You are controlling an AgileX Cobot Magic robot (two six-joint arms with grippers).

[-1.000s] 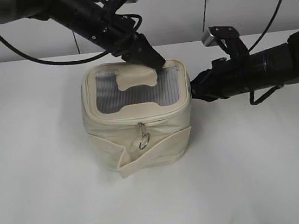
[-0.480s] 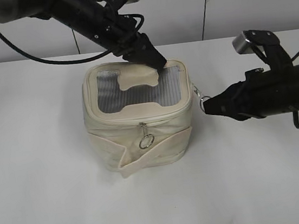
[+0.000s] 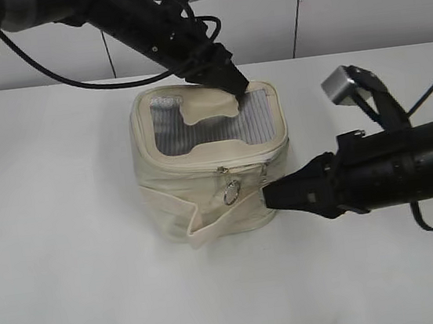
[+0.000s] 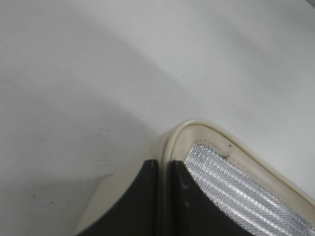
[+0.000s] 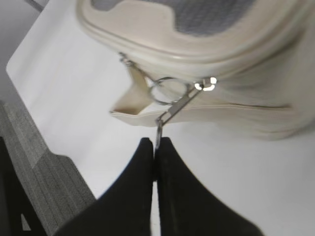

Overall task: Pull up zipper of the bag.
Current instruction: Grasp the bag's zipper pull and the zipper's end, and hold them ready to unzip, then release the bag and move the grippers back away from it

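Observation:
The cream bag [image 3: 173, 185] stands mid-table, its grey mesh top showing. My left gripper [image 3: 237, 88] is shut on the bag's back right rim; the left wrist view shows its fingers [image 4: 164, 166] pinching the cream piping beside the mesh [image 4: 236, 184]. My right gripper [image 3: 270, 196] is low at the bag's front right, shut on the ring pull of one zipper slider [image 5: 207, 85]; its fingertips [image 5: 156, 143] clamp the ring edge-on. The second slider's ring [image 3: 232, 192] hangs at the front of the zipper [image 3: 202, 169], close beside the first, and also shows in the right wrist view [image 5: 166, 91].
The bag's flat strap [image 3: 216, 219] sticks out at the front bottom. The white table [image 3: 71, 267] spreads all round. The right wrist view shows the table's edge and grey floor [image 5: 44, 187] beyond it. A pale wall stands behind.
My right gripper has swung from the bag's right side round to its front, drawing a slider along the rim up to the other one. The bag shifted slightly right and turned.

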